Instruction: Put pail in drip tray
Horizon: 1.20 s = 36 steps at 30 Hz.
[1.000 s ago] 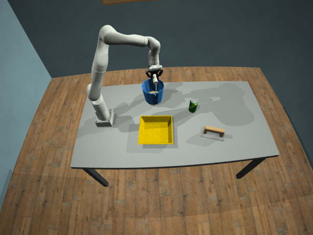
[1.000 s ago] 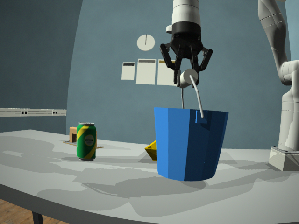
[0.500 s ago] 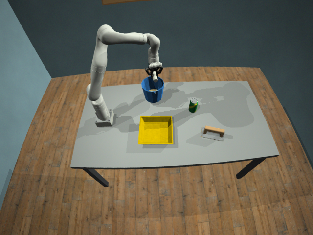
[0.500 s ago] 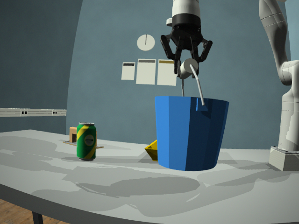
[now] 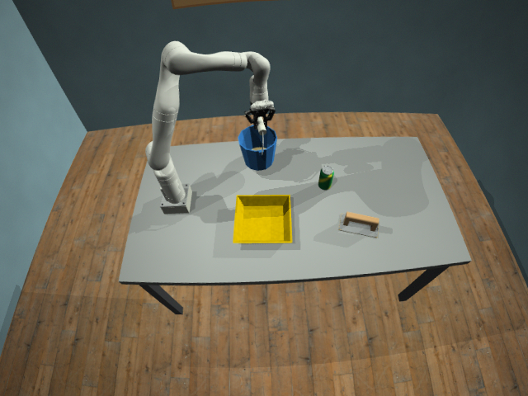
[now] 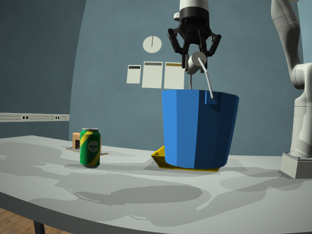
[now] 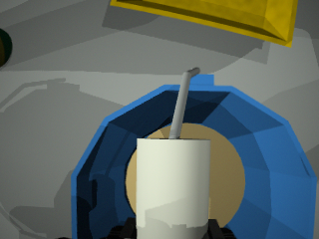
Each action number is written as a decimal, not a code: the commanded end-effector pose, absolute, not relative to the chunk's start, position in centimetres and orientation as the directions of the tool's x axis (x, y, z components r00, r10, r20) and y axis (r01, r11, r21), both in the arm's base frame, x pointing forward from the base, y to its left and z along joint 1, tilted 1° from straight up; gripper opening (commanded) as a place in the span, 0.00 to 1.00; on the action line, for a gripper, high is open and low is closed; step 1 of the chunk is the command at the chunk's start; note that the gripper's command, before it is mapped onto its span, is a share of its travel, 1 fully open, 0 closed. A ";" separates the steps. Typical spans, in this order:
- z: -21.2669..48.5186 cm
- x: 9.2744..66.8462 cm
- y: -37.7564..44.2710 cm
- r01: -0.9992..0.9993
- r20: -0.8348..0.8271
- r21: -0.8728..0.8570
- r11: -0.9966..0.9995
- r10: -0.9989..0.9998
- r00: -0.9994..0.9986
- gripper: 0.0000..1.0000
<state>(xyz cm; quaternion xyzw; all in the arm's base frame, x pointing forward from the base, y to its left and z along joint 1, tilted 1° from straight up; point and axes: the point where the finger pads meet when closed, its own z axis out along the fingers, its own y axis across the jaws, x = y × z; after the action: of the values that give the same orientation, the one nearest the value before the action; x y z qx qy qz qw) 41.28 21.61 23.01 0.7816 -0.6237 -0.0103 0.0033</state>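
Blue pail [image 5: 257, 151] hangs upright – gripper [image 6: 194, 66] pinching handle grip; can [image 5: 326, 176] right, yellow drip tray [image 5: 262, 233] nearby.

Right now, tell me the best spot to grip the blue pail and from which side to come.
Grip the white cylindrical grip at the top of the thin grey wire bail, coming straight down from above. The blue pail hangs upright beneath it, so its weight stays centred; its tapered walls are too wide for the fingers. The gripper is already shut on that grip, with the yellow drip tray off to one side.
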 end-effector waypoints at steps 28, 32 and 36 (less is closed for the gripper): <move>24.7 41.4 21.7 -0.975 -0.014 0.011 -0.222 -0.975 0.222 0.10; 24.7 41.4 21.7 -0.975 -0.014 0.011 -0.222 -0.975 0.222 0.10; 24.7 41.4 21.7 -0.975 -0.014 0.011 -0.222 -0.975 0.222 0.10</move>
<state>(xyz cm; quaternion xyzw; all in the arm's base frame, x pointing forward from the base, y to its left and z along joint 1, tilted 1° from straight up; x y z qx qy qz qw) 41.41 21.65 24.60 0.7815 -0.6238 -0.0093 0.0010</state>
